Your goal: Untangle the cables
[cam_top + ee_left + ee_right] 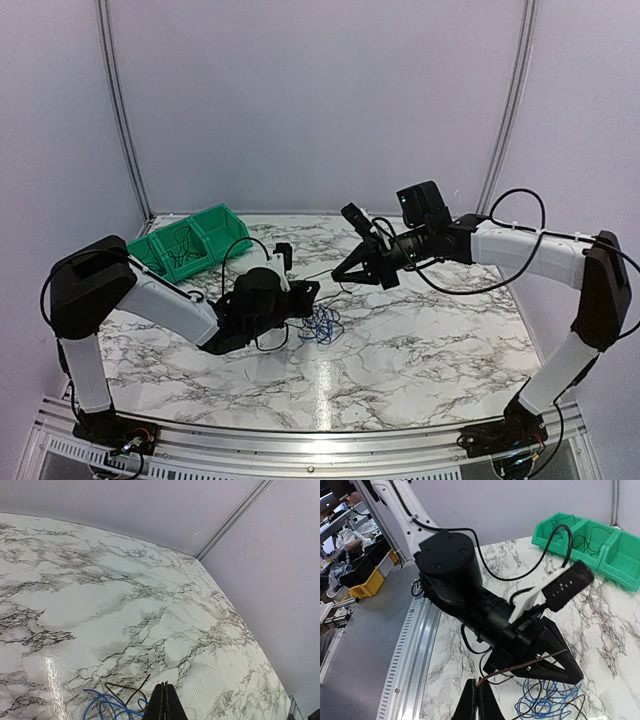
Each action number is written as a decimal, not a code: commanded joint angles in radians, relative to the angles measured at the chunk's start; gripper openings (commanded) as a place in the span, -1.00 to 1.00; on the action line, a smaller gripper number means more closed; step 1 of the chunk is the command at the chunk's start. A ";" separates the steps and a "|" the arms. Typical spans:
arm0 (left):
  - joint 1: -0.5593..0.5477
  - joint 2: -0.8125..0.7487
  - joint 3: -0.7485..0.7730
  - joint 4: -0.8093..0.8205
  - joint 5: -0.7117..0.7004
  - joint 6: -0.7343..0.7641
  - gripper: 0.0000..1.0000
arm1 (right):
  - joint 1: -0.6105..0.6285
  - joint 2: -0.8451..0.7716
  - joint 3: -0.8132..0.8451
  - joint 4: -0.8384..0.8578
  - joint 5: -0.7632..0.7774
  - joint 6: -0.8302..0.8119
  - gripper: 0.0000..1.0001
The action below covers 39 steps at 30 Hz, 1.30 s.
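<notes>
Glossy marble-look table (pixel 420 340), green plastic bins (pixel 625 575), smooth plastic-coated cables (pixel 322 325)

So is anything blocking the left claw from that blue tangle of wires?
Nothing visible does. The left gripper sits closed right at the edge of the cables, a blue tangle lying on the marble table, with no other object between them.

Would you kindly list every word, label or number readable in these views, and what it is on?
No readable text in any view.
The green bins, marble table and cables show no writing; small marks on the left wrist camera are too blurred to read.
</notes>
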 commanded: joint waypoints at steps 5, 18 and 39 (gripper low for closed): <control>0.035 0.061 -0.047 0.016 -0.024 -0.032 -0.99 | -0.007 -0.102 0.053 -0.110 -0.263 -0.103 -1.00; 0.036 0.027 -0.106 0.020 -0.018 0.013 -1.00 | -0.065 -0.146 0.108 -0.260 -0.300 -0.252 -1.00; 0.141 -0.335 0.234 -0.656 0.676 0.407 -1.00 | -0.119 -0.014 0.011 0.018 0.228 -0.033 -0.71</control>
